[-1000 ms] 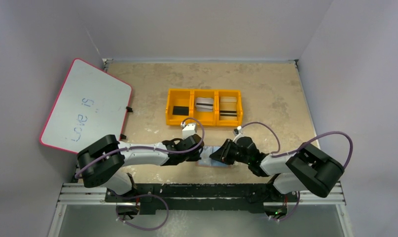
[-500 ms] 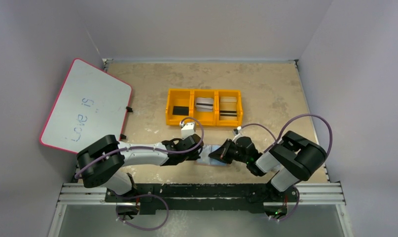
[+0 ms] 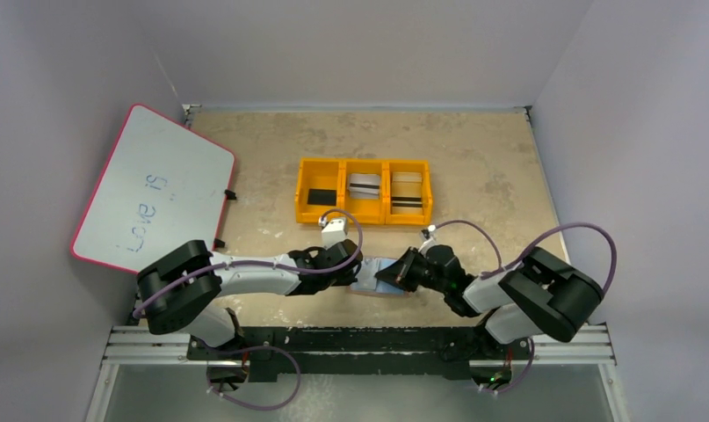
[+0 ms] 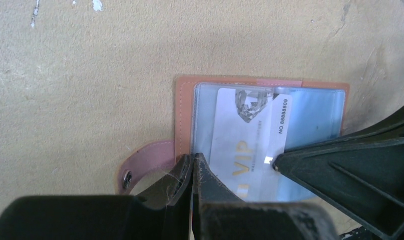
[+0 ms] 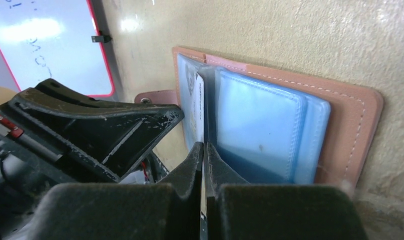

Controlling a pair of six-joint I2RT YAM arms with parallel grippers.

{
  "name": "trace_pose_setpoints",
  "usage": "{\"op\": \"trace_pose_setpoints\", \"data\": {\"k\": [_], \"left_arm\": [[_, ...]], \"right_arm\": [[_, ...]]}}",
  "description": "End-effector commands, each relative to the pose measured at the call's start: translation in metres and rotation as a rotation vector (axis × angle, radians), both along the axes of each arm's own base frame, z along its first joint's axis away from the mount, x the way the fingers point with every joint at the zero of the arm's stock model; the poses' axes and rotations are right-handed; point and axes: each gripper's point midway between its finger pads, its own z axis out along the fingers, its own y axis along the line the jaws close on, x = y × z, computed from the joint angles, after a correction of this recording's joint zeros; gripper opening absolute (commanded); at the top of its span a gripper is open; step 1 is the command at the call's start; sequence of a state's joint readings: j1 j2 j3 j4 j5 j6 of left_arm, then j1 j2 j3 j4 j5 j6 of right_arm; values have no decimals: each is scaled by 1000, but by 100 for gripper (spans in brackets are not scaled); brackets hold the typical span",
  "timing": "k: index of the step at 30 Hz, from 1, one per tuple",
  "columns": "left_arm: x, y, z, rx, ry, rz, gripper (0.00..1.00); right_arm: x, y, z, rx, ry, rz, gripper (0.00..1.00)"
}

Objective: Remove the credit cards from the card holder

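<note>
One card holder (image 4: 182,115) lies open and flat on the table (image 3: 482,167), on the near side of the orange tray (image 3: 364,161), roughly in line with the tray's middle compartment. It is tan leather with one snap tab (image 4: 144,162) sticking out of its left edge, and it holds pale blue plastic sleeves (image 5: 260,130).

Only one credit card (image 4: 240,135) can be counted. It is white, marked "VIP" in gold, with a number strip, and it sits slightly askew among the sleeves.

Both arms reach in from the near side of the tray. The left gripper (image 4: 192,159) has its fingers pressed together, the tips resting where the holder's left leather border meets the sleeves. I cannot tell whether anything is pinched between them. The right gripper (image 5: 204,147) is closed too, and the white card's edge runs straight into the seam between its fingers.

The tray has three compartments, each holding flat cards. One whiteboard (image 3: 153,189) with a red rim stands to the tray's left.

From above, the two grippers cover most of the holder. The sleeves overlap, so cards inside them cannot be counted. The near part of the white card is hidden behind both grippers.
</note>
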State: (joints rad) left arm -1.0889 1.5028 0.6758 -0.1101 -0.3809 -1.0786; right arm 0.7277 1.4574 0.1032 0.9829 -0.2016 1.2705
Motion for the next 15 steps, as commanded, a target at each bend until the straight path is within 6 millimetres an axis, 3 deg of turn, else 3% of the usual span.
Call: {"op": "trace_pose_setpoints", "data": {"k": [1, 8, 13, 15], "left_arm": [[-1, 10, -3, 45, -1, 17, 0], [1, 7, 0, 38, -9, 13, 0], [-1, -3, 1, 6, -4, -29, 0], [-2, -7, 2, -3, -1, -45, 0]], "right_arm": [[-2, -9, -2, -36, -2, -12, 0], [-9, -24, -12, -93, 16, -24, 0], [-5, -19, -4, -89, -7, 0, 0], [-1, -15, -1, -85, -16, 4, 5]]}}
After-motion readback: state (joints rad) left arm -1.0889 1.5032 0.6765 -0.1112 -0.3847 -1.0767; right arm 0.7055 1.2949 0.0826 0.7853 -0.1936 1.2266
